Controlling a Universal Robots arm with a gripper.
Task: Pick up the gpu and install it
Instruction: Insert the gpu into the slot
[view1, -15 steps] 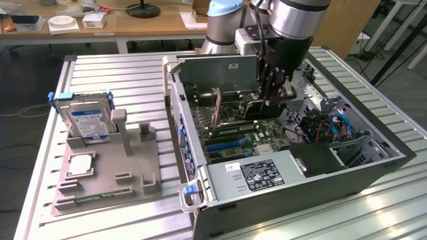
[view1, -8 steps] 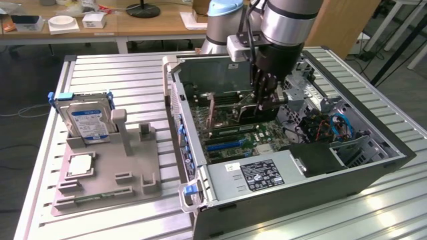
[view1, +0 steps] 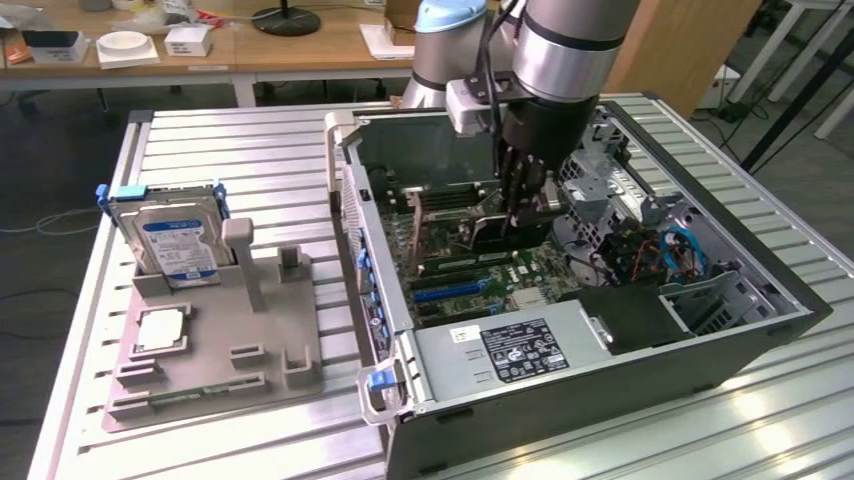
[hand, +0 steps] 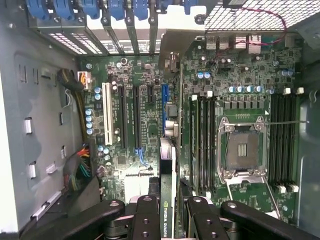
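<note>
My gripper reaches down into the open computer case, over the motherboard. It is opening around the gpu, a thin dark card on edge. In the wrist view the gpu runs edge-on away from my gripper, between the black fingers. Its pale metal bracket lies at the rear slot openings. The card is lined up with the blue expansion slot; I cannot tell whether it touches the slot.
The empty processor socket and memory slots lie beside the card. The power supply fills the case's near end. At the exterior view's left, a grey fixture holds the hard drive and a square silver chip.
</note>
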